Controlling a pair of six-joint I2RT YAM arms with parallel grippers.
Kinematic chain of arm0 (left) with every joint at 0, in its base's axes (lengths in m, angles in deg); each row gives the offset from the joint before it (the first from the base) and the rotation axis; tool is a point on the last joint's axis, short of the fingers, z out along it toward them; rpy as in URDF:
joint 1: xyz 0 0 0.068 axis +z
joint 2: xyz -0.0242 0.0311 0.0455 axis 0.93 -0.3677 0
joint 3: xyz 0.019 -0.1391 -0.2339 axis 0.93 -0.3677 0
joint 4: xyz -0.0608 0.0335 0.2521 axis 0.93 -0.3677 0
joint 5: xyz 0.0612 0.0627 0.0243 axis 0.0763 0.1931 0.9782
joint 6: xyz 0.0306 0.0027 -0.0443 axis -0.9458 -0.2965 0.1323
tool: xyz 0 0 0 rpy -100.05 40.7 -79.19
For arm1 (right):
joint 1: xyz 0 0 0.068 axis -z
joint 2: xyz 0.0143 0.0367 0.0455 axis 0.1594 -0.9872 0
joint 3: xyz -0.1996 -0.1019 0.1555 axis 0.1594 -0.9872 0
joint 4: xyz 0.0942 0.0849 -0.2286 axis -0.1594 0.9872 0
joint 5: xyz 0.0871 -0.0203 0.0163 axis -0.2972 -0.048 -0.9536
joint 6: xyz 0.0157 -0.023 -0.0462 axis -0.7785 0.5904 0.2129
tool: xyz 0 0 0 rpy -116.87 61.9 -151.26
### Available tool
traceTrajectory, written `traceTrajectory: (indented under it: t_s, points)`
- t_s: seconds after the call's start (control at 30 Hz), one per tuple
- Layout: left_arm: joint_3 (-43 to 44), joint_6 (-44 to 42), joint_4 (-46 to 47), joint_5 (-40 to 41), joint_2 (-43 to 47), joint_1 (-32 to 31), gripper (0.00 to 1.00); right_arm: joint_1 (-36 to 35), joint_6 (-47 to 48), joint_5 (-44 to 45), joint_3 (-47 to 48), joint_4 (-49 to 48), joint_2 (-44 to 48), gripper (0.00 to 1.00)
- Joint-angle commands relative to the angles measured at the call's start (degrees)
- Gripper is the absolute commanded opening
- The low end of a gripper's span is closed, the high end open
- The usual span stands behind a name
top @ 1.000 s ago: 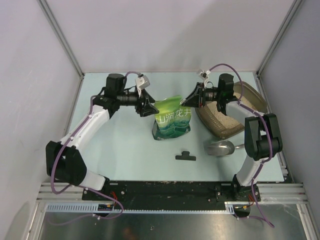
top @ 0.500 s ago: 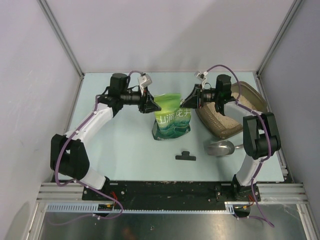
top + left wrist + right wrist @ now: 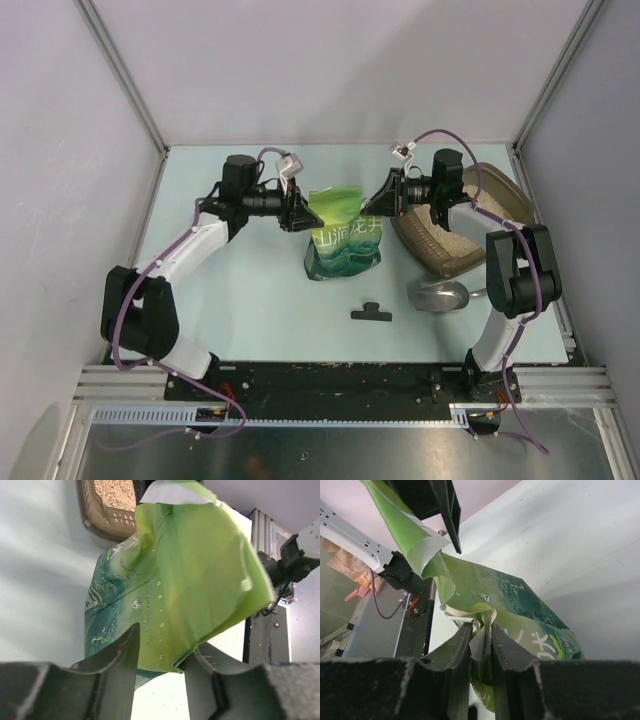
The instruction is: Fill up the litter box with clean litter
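Now both arms stand at the mouth of the green bag (image 3: pixel 345 238), which sits upright mid-table. The right gripper (image 3: pixel 480 629) pinches the bag's top edge tight, while the left gripper (image 3: pixel 165 641) straddles the opposite corner, and whether it truly bites I cannot tell. To do this well, I judge, secure that left hold first, then draw the lips apart evenly, keeping the bag upright. The litter box (image 3: pixel 510 190), at the bag's 3 o'clock, already holds some clean litter (image 3: pixel 447 245). White Chinese characters cross the bag's front, and smaller letters seem to spell ORIGIN.
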Motion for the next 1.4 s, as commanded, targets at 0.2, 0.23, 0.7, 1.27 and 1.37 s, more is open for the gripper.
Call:
traceTrajectory:
  t_s: [0.2, 0.23, 0.7, 1.27, 1.37]
  points:
    - [-1.33, 13.44, 13.52, -4.84, -1.46, 0.35, 0.24, 0.39, -7.11, -1.76, 0.23, -5.71, -0.49, 0.13]
    - [-1.42, 13.7, 13.79, -5.54, -1.72, 0.35, 0.22, 0.47, -7.64, -1.85, 0.23, -5.79, -0.49, 0.11]
    - [4.45, 19.41, 13.18, -13.35, -9.01, 6.85, 0.0, 2.58, -20.64, -9.67, 0.23, -1.23, 1.97, 0.0]
    - [8.95, 37.43, 11.42, -21.29, -19.13, 7.56, 0.0, 2.85, -48.24, -15.21, 0.23, -13.35, -1.02, 0.0]
    - [10.09, 39.36, 11.07, -22.5, -19.83, 8.0, 0.0, 3.2, -48.34, -15.38, 0.23, -12.31, -0.41, 0.0]
